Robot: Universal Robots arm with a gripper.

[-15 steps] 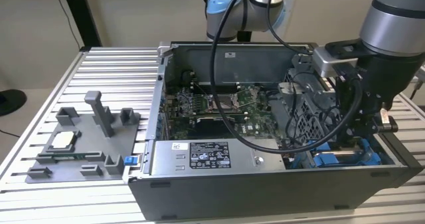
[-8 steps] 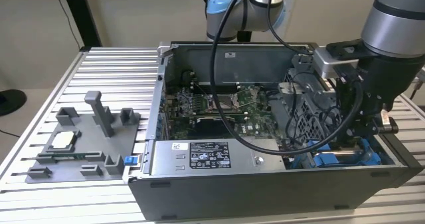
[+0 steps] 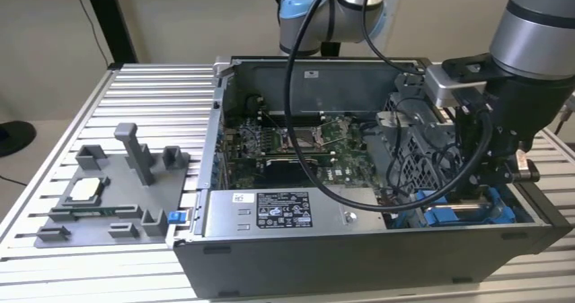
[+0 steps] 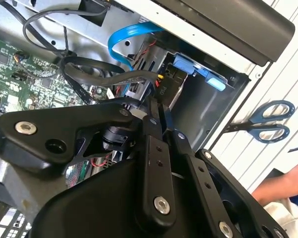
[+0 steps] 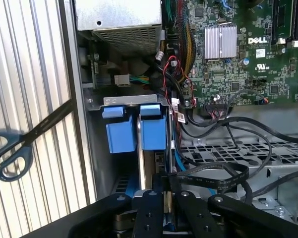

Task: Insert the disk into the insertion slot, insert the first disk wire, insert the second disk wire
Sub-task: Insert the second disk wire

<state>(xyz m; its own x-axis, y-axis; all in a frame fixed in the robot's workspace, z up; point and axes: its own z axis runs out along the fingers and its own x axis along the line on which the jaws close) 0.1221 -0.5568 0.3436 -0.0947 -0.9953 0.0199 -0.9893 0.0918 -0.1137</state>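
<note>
Blue carrier plastic marks the disk (image 5: 151, 148), which stands on edge inside the insertion slot (image 5: 134, 101), at the corner of the computer case (image 3: 359, 256) beside the power-supply box (image 3: 287, 212). The gripper (image 5: 164, 191) is clenched on a black cable's plug beside the disk, fingers nearly together, judged so as to connect it to the disk. Black cables (image 5: 223, 171) lie just beside the slot, unconnected as far as visible. Scissors (image 5: 20, 144) rest outside the case.
</note>
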